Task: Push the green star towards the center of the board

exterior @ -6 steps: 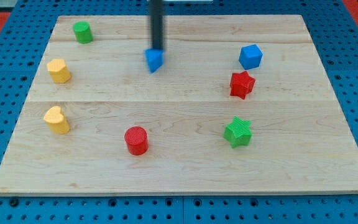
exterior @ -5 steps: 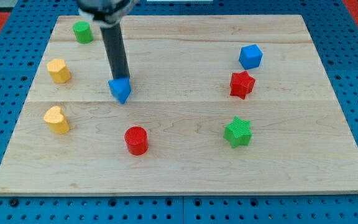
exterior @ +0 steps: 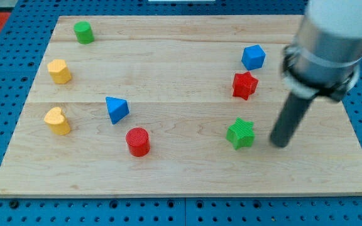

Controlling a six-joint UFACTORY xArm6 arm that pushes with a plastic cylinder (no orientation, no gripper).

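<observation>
Contact was not yet made: I had my tip just right of the green ribbed star block, itself lower-right of centre on the wooden table, placed to shove it leftward; no gripper exists.

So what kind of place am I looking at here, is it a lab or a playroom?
Most likely a robot lab test bench. A wooden board lies on a blue perforated base, small coloured blocks such as the green star are scattered on it, and my tip sits just to the star's right in the view.
</observation>
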